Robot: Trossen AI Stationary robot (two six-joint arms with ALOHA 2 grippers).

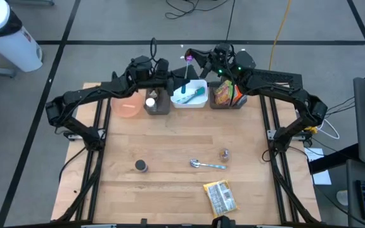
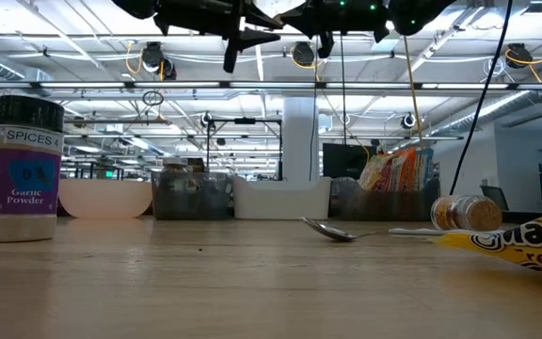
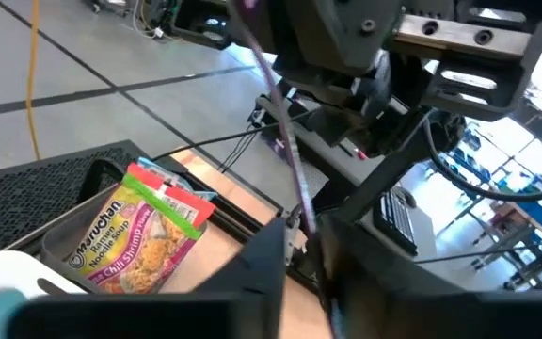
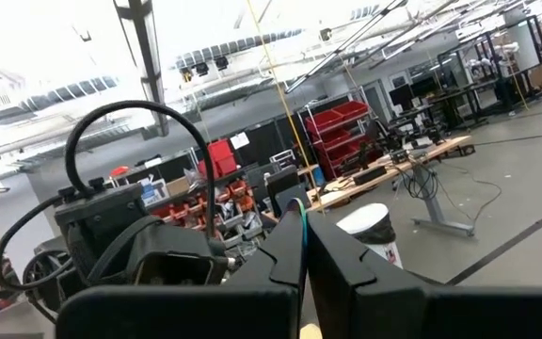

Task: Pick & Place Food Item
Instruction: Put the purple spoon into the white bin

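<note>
- Right tool (image 1: 199, 61) is up in the air at the back of the worktop (image 1: 170, 142), over the row of bins. It's clenched on a thin purple stick (image 3: 285, 141), some kind of utensil with a purple tip.
- Left tool (image 3: 301, 250) is nose to nose with it, just above the white bin (image 1: 198, 100). The stick runs right down between its two halves, but I honestly can't tell whether it's clamped on it or just lined up around it.
- So my read is that this step is a hand-off or some utensil fiddling between the two arms, not the food pick itself.
- Behind them, the dark bin (image 1: 238, 103) on the right already holds a Maruchan noodle packet (image 3: 139, 235).
- The actual task thing, as far as I can judge, is the other ramen packet (image 1: 220, 197). It's lying flat near the front edge of the worktop, well apart from both arms, with nothing touching it.
- A spoon (image 1: 206, 164), a small bottle (image 1: 224, 154) and a garlic powder jar (image 2: 26, 169) are also sitting loose mid-worktop.
- Next move, I reckon: sort out who owns the stick and park it in the white bin. Then one arm needs to swing all the way forward, come down on the flat packet and pinch an edge.
</note>
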